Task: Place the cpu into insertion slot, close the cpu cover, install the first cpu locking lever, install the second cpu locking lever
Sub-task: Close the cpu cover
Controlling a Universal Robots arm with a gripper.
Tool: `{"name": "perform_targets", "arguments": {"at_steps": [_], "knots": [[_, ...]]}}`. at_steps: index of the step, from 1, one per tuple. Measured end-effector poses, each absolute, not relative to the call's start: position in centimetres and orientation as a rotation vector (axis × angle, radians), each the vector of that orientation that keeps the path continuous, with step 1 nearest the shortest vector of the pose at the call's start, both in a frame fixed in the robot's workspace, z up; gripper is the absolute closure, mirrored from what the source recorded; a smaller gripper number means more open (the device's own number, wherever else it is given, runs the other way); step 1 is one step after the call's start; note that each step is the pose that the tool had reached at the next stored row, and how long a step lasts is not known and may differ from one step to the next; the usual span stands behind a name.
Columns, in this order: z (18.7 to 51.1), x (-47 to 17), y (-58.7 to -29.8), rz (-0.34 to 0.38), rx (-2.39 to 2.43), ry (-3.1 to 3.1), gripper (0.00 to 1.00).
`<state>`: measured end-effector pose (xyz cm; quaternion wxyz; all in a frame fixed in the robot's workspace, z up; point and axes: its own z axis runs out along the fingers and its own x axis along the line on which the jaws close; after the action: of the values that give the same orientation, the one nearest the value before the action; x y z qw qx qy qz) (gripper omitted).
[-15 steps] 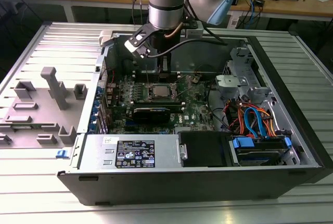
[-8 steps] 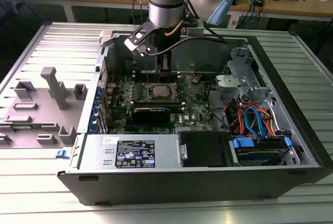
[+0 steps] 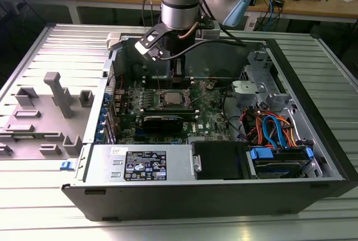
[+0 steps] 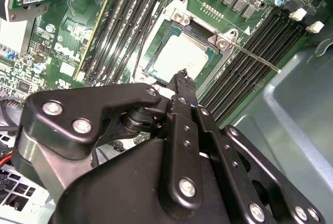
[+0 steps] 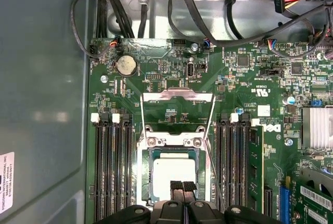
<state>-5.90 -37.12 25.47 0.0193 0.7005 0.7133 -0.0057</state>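
**Clenched end effector over seated cpu, cover open**

The end effector (image 5: 182,186) is seen clenched, its two black fingertips pressed together with nothing gripped between them. It is held directly over the cpu (image 5: 165,168); whether contact is made cannot be told. The cpu, a flat square with a matt silver-grey top, is seated in the slot (image 5: 147,180). The slot is set near the middle of the green board (image 5: 156,76), between two banks of long black memory slots (image 5: 112,172).

The cover (image 5: 177,95), a thin bright metal frame with a cut-out middle, is swung open. It is hinged at the slot's edge away from the fingertips and tipped back toward the coin cell (image 5: 126,65). It therefore lies just beyond the cpu from the end effector, its hinge line crossing the fingers' direction.

A thin wire lever (image 4: 256,58) is angled out from a slot corner and is judged unlatched. The board is mounted in an open case (image 3: 224,202) laid on the ribbed metal counter (image 3: 56,218).
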Motion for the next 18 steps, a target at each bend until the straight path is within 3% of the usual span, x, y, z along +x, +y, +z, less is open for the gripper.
{"name": "perform_targets", "arguments": {"at_steps": [18], "knots": [[25.52, -5.34, -37.11, -0.018, 2.174, 2.214, 0.89]]}}
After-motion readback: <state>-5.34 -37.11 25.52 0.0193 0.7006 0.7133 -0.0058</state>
